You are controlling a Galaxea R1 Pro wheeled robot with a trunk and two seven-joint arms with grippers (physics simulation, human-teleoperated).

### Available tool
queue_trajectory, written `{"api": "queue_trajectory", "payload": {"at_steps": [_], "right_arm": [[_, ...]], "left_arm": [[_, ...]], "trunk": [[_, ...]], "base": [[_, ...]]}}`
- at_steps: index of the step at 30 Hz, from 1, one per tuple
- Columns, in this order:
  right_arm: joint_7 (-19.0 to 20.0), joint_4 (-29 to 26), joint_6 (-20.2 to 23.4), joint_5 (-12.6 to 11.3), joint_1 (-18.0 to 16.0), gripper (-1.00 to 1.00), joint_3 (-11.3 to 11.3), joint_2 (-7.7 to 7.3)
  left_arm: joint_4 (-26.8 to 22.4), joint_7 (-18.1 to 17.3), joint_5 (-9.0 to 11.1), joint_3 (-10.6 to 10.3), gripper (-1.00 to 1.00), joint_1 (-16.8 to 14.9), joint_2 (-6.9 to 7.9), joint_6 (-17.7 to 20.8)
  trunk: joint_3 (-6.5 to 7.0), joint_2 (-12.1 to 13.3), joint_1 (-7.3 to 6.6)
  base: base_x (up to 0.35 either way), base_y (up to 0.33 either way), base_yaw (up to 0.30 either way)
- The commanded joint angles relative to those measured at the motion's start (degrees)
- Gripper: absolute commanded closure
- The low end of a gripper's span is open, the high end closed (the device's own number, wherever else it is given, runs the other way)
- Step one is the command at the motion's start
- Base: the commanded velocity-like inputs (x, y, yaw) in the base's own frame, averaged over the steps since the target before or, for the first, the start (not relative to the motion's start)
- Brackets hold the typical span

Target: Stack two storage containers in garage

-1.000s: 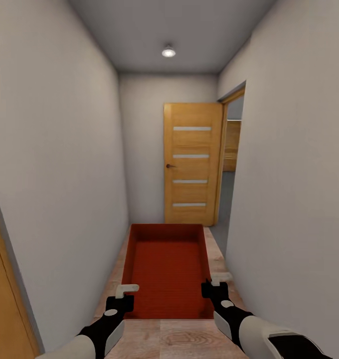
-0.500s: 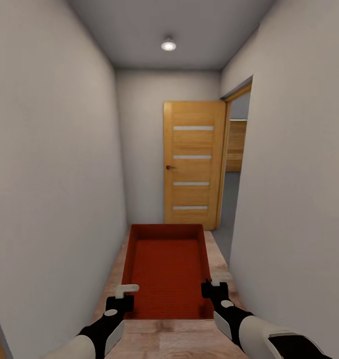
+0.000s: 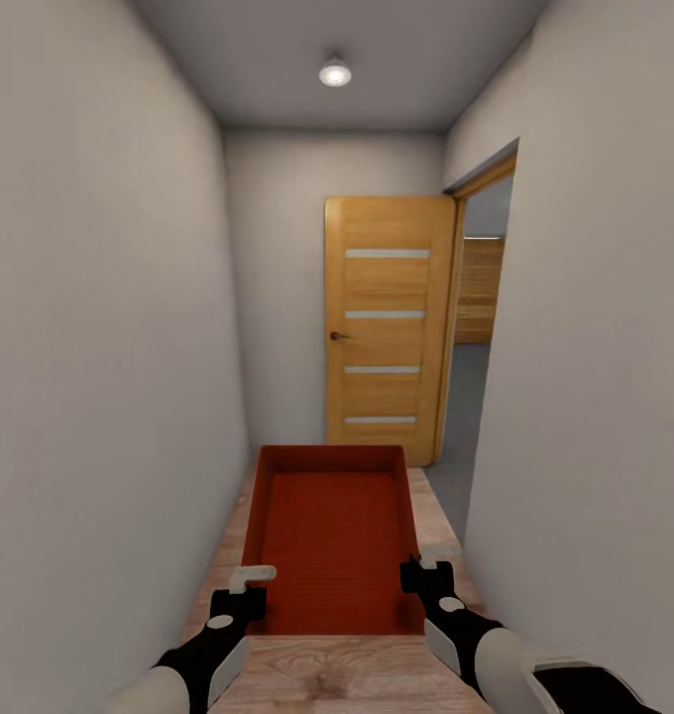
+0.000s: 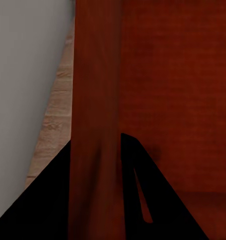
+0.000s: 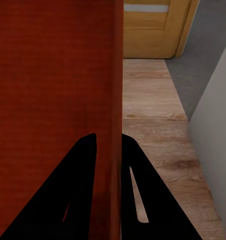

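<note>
One red-orange open-top storage container (image 3: pixel 332 535) hangs in front of me over the hallway's wood planks, held between both arms. My left gripper (image 3: pixel 250 587) is shut on its left wall near the close corner. In the left wrist view that wall (image 4: pixel 95 90) runs between the two black fingers (image 4: pixel 43 205) of the left gripper (image 4: pixel 97 141). My right gripper (image 3: pixel 423 567) is shut on the right wall. The right wrist view shows that wall (image 5: pixel 113 75) pinched in the right gripper (image 5: pixel 108 136). The living room is out of view.
I am in a narrow hallway with white walls close on both sides. A wooden door with pale stripes (image 3: pixel 387 327) stands open ahead. Beside it a doorway on the right opens onto dark grey floor (image 3: pixel 464 436). Wood planks (image 3: pixel 317 679) lie below.
The camera has moved forward down the hallway, so the door and the doorway look nearer and larger. The door frame at the lower left has left the picture. Both grippers still hold the container.
</note>
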Motion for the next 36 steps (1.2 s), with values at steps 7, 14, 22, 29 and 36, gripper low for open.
{"api": "queue_trajectory", "payload": {"at_steps": [7, 14, 22, 29, 36], "right_arm": [[-0.5, 0.2, -0.3, -0.7, 0.0, 1.00, -1.8, -0.40], [-0.5, 0.2, -0.3, -0.8, 0.0, 1.00, -1.8, -0.40], [-0.5, 0.2, -0.3, -0.8, 0.0, 1.00, -1.8, -0.42], [-0.5, 0.2, -0.3, -0.8, 0.0, 1.00, -1.9, -0.40], [-0.5, 0.2, -0.3, -0.8, 0.0, 1.00, -1.8, -0.40]], "left_arm": [[-0.1, 0.9, 0.0, 3.4, 1.00, -0.1, 0.84, -0.3], [-0.1, 0.9, 0.0, 3.4, 1.00, -0.1, 0.84, -0.3], [-0.1, 0.9, 0.0, 3.4, 1.00, -0.1, 0.84, -0.3], [-0.1, 0.9, 0.0, 3.4, 1.00, -0.1, 0.84, -0.3], [-0.1, 0.9, 0.0, 3.4, 1.00, -0.1, 0.84, -0.3]], "trunk": [[-0.09, -0.1, 0.04], [-0.09, -0.1, 0.04], [-0.09, -0.1, 0.04], [-0.09, -0.1, 0.04], [-0.09, -0.1, 0.04]], "base": [[0.321, 0.000, 0.000], [0.321, 0.000, 0.000], [0.321, 0.000, 0.000], [0.321, 0.000, 0.000], [0.321, 0.000, 0.000]]}}
